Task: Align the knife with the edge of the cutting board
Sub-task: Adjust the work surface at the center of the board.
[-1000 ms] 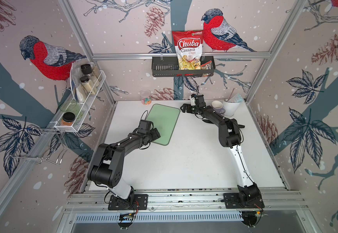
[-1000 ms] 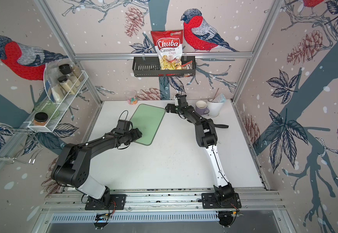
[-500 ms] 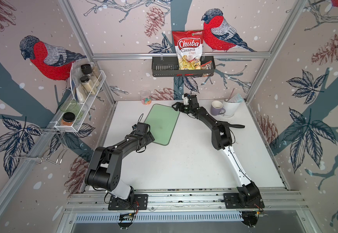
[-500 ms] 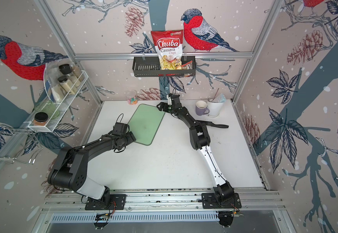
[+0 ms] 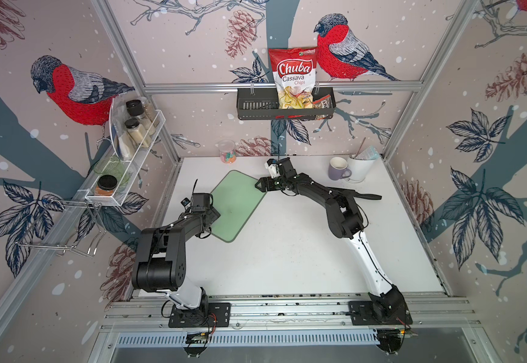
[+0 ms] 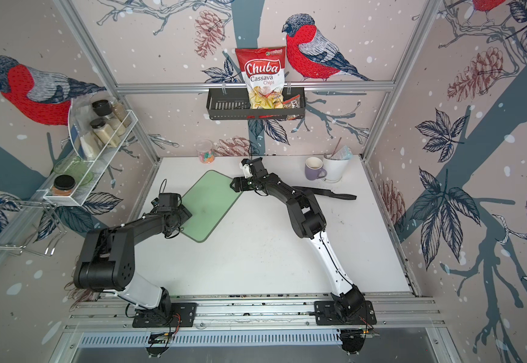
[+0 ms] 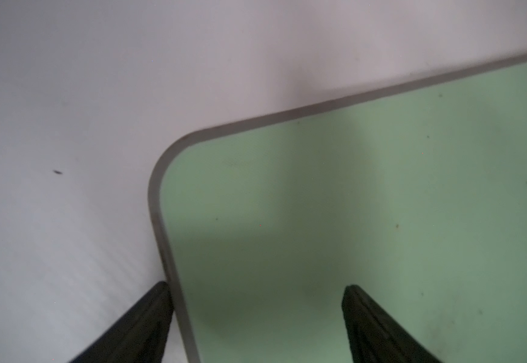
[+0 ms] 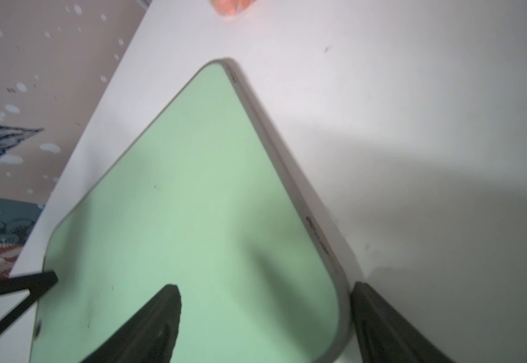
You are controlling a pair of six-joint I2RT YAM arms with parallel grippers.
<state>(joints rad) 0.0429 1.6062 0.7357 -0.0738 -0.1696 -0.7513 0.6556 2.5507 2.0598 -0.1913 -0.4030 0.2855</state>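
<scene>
**A:** Biggest first. What about the table?

**B:** The table (image 5: pixel 287 261) is white, walled in and mostly bare. The cutting board (image 5: pixel 238 206) lies flat toward the back left, skewed to the table's sides.

**A:** Are the arms holding it?

**B:** No. The left gripper (image 7: pixel 257 286) is at the board's left rim with its claw spread, one finger over the table and its mate over the green. The right gripper (image 8: pixel 265 286) is at the far right corner, also spread and astride the grey rim. Nothing is pinched in either.

**A:** Why astride the rim?

**B:** My reading is that they are placed to nudge or steady the board rather than lift it. A flat board gives those jaws little to bite on.

**A:** Where is the knife?

**B:** The knife (image 6: pixel 334 194) lies on the table to the right of the right arm, well apart from the board. One end is hidden behind the forearm. As far as I can judge, it is parallel to no board edge.

**A:** So alignment has not begun?

**B:** I judge it has. The board is being turned first.

**A:** What stands in the way?

**B:** The right arm's own forearm lies between knife and board. Just behind the knife stand a purple mug (image 5: pixel 337 168) and a white cup (image 5: pixel 361 163) with a stick in it, both easy to clip on a reach. A small jar of coloured sweets (image 5: pixel 227 153) sits by the back wall, near the board's far end but clear of it.
</scene>
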